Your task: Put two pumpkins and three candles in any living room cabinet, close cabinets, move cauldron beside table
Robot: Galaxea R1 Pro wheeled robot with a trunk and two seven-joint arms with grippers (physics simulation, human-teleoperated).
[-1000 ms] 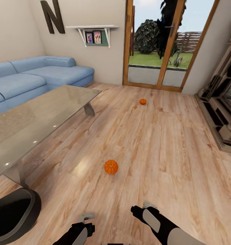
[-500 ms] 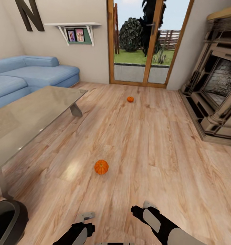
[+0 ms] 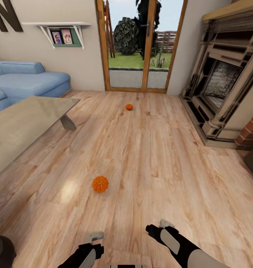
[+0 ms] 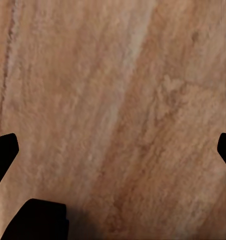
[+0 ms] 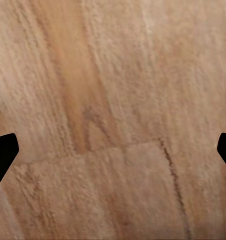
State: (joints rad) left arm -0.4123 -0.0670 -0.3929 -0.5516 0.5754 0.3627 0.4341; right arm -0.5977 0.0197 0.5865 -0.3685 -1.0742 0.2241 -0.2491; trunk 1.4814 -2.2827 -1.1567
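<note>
Head view shows two pumpkins on the wooden floor point(image 3: 160, 156): the near pumpkin point(image 3: 100, 184) ahead of the left arm, the far pumpkin point(image 3: 129, 107) toward the glass door point(image 3: 137, 44), both well apart from the glass table point(image 3: 25, 123). Left fingers point(image 4: 4, 152) and right fingers point(image 5: 3, 155) stand spread, seemingly empty, over bare floor.

The head camera has swung right, apparently; fireplace point(image 3: 223, 85) now fully visible.

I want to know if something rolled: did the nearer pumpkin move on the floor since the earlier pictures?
No. The nearer pumpkin keeps its place relative to the farther pumpkin and the glass table; the whole view shifted, so the camera turned.
</note>
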